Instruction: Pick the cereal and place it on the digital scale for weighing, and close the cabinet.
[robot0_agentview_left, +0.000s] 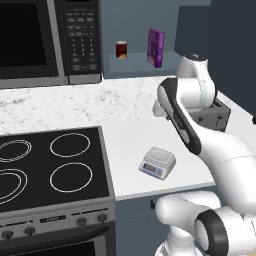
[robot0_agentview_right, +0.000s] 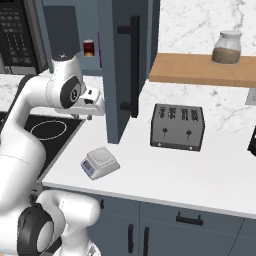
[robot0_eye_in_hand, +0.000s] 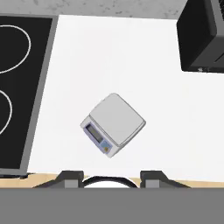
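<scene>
The purple cereal box (robot0_agentview_left: 156, 47) stands upright on the shelf of the open cabinet, right of a short dark red can (robot0_agentview_left: 121, 49). The cabinet's blue-grey door (robot0_agentview_right: 120, 60) swings out over the counter, its black bar handle (robot0_agentview_right: 134, 65) facing right. On the white counter below sits the silver-white digital scale (robot0_agentview_left: 157, 162), with nothing on its plate (robot0_eye_in_hand: 118, 117). My gripper (robot0_eye_in_hand: 111, 178) hangs high over the counter, looking straight down at the scale. It is open, with nothing between its fingertips (robot0_eye_in_hand: 72, 177). The hand (robot0_agentview_right: 92, 102) sits just left of the open door.
A black four-slot toaster (robot0_agentview_right: 177, 126) stands right of the door on the counter (robot0_agentview_right: 200, 170). The black stove top (robot0_agentview_left: 55, 165) lies to the left, and the microwave (robot0_agentview_left: 47, 40) hangs above it. A wooden shelf (robot0_agentview_right: 200, 70) at the right carries a glass jar (robot0_agentview_right: 227, 47).
</scene>
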